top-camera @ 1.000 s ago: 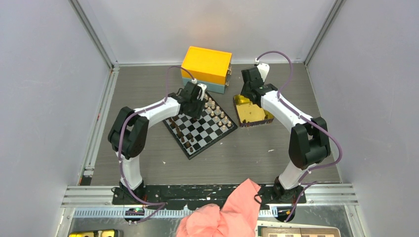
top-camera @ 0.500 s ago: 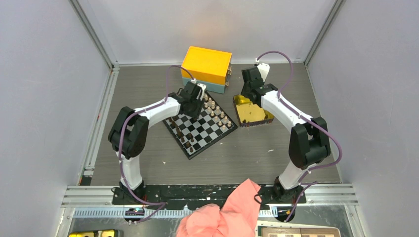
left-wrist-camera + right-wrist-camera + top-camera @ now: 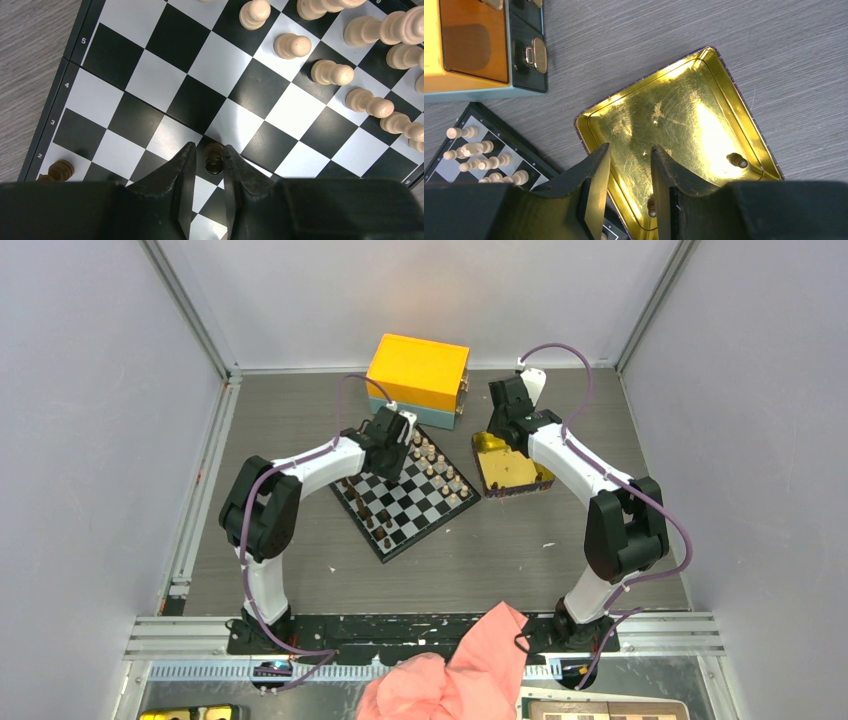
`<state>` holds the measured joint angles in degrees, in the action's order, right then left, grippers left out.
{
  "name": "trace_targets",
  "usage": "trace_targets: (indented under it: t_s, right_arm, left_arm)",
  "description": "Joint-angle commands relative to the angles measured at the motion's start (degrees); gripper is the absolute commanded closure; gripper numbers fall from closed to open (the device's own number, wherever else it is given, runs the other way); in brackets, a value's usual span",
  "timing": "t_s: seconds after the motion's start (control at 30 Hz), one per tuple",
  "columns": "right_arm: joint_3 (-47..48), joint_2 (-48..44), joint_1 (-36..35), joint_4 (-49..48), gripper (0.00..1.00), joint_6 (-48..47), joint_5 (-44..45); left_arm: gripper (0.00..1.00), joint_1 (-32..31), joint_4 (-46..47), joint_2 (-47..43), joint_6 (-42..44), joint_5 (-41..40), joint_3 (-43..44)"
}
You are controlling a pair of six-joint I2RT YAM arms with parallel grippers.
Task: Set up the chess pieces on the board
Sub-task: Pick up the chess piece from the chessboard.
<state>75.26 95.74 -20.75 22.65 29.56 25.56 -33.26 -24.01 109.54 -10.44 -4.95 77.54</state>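
Where the checkered board [image 3: 220, 64] lies flat, rounded wooden chess pieces [image 3: 292, 46] stand.

Black-and-white checkered board [image 3: 150, 80], tan pieces [image 3: 292, 46], gold tin [image 3: 664, 115].

A grey wood-grain table [image 3: 300, 570] spreads under both my grippers. Straight below my left gripper [image 3: 208, 149], a small flat black-and-white checkered chessboard with a thin dark border [image 3: 150, 75] lies on it, turned cornerwise. Straight below my right gripper [image 3: 629, 151] sits a shiny gold square tin [image 3: 664, 115], just beside the board's edge. Farther out than both grippers and between them, a yellow rectangular box with a teal base [image 3: 418, 370] stands on the table near the board's far corner.
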Motion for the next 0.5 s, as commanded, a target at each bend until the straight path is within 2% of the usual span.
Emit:
trace_targets:
  t_s: [0.0,0.23,0.47]
  right_arm:
    - [0.35,-1.2,0.19,-2.19,0.59,1.02,0.93]
    - [0.27,-1.49,0.19,-2.09,0.59,1.07,0.88]
    - [0.07,-1.98,0.23,-1.98,0.59,1.05,0.5]
  left_arm:
    - [0.77,-0.04,0.12,-2.31,-0.7,-0.5,-0.37]
    - [1.0,-0.03,-0.51,-2.9,-0.97,-0.74,-0.32]
    - [1.0,0.04,-2.26,-5.4,-1.53,-3.39,-0.76]
